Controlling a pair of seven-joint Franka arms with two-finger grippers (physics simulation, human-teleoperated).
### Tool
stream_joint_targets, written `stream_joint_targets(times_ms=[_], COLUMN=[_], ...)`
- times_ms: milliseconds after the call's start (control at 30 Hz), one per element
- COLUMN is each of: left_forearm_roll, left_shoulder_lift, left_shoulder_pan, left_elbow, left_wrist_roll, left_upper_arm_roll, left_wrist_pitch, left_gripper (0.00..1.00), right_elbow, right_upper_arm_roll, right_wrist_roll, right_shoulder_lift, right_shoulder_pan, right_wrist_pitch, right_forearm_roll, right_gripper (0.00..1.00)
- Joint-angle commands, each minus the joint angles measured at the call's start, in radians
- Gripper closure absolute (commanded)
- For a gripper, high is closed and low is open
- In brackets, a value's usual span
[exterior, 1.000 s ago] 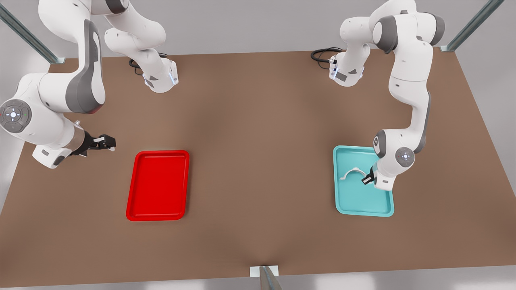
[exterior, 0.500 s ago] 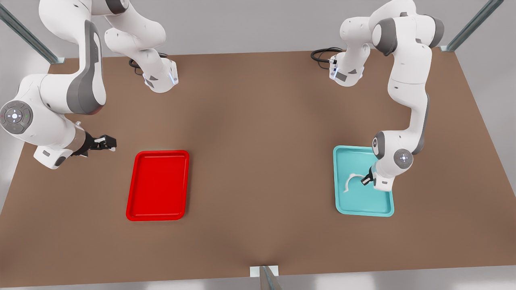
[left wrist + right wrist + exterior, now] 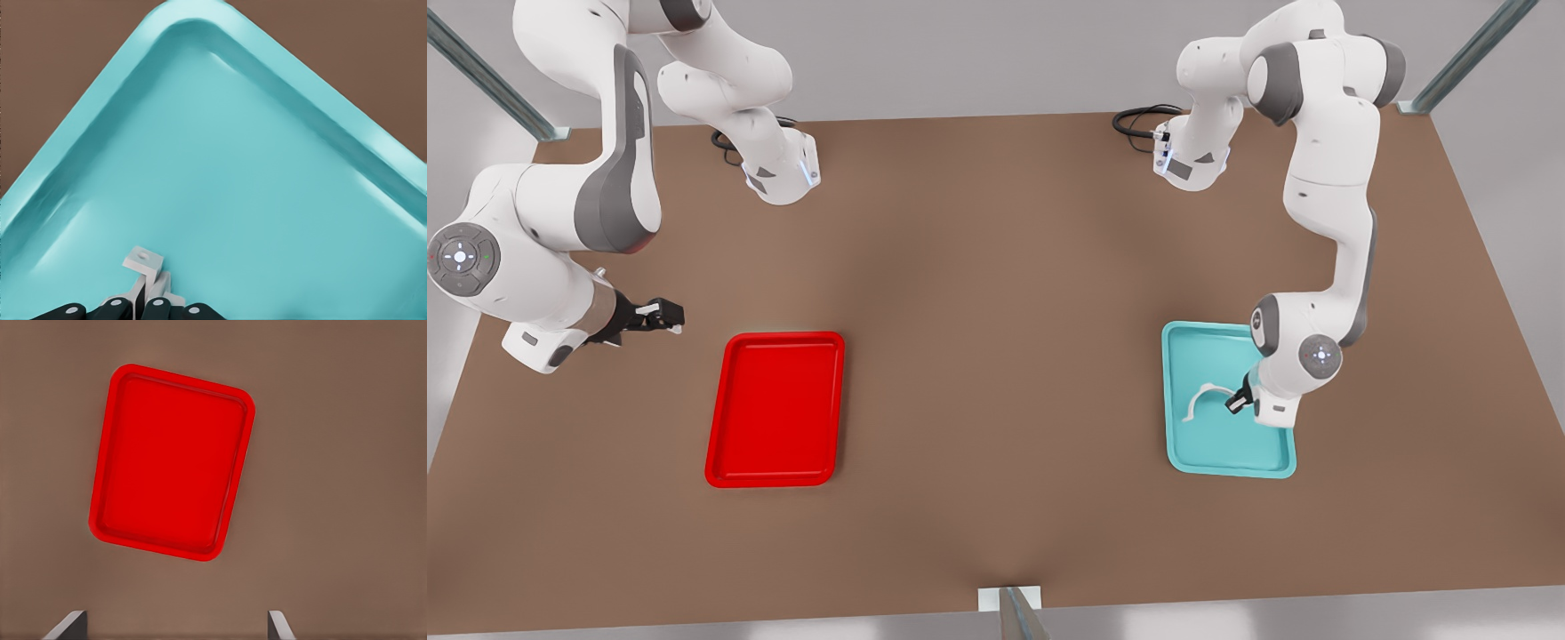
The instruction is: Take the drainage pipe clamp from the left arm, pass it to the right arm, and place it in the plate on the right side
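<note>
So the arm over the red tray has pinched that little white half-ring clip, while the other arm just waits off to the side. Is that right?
Not quite: the tray is teal, not red. In the front view the left gripper is over the teal shallow tray, closed on the small white half-ring clamp; the left wrist view shows the same. The bright red tray is bare, and the right gripper waits beside it, fingers apart.

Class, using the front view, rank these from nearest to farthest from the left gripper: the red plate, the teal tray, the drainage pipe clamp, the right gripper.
1. Drainage pipe clamp, in the left gripper.
2. Teal tray, directly beneath it.
3. Red plate, toward the view's left.
4. Right gripper, waiting open beyond the plate.
</note>
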Motion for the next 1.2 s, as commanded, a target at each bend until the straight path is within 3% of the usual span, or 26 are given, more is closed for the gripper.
stream_joint_targets(times_ms=[0,133,300,367,400,500,633,767,833,933,1033,1167], left_forearm_roll=[-0.002,-0.009,0.0,0.003,0.003,-0.002,-0.005,-0.012,-0.025,-0.026,-0.023,-0.015], left_shoulder_lift=[-0.002,-0.002,-0.002,0.001,0.004,0.027,0.107,0.163,0.182,0.188,0.186,0.186], left_shoulder_pan=[-0.001,-0.001,-0.073,-0.167,-0.219,-0.335,-0.437,-0.47,-0.47,-0.47,-0.47,-0.478], left_elbow=[0.031,0.067,0.298,0.393,0.446,0.505,0.614,0.74,0.788,0.8,0.8,0.8], left_wrist_roll=[-0.011,-0.02,-0.097,-0.155,-0.195,-0.355,-0.591,-0.752,-0.778,-0.776,-0.773,-0.73], left_upper_arm_roll=[0.0,-0.038,-0.066,-0.066,-0.064,-0.066,-0.066,-0.081,-0.11,-0.14,-0.175,-0.19], left_wrist_pitch=[-0.095,-0.145,-0.428,-0.534,-0.588,-0.589,-0.589,-0.614,-0.632,-0.631,-0.637,-0.637], left_gripper=[0.79,0.79,0.79,0.79,0.79,0.79,0.79,0.79,0.79,0.79,0.79,0.79], right_elbow=[0.0,0.0,0.011,0.052,0.098,0.267,0.234,0.069,0.008,-0.194,-0.253,-0.242], right_upper_arm_roll=[-0.001,-0.001,-0.001,0.009,0.009,0.024,0.081,0.147,0.174,0.174,0.176,0.176], right_wrist_roll=[0.0,0.0,0.0,-0.233,-0.327,-0.523,-0.908,-1.276,-1.439,-1.445,-1.445,-1.482], right_shoulder_lift=[-0.001,-0.001,0.014,0.103,0.166,0.353,0.375,0.373,0.363,0.266,0.277,0.284], right_shoulder_pan=[0.0,0.0,0.023,0.098,0.118,0.186,0.249,0.265,0.268,0.347,0.396,0.417], right_wrist_pitch=[-0.001,-0.001,0.007,0.076,0.076,0.082,0.381,0.679,0.742,0.998,1.208,1.263], right_forearm_roll=[0.0,0.001,-0.003,0.03,0.156,0.287,0.297,0.389,0.454,0.443,0.445,0.448], right_gripper=[0.0,0.0,0.0,0.0,0.0,0.0,0.0,0.0,0.0,0.0,0.0,0.0])
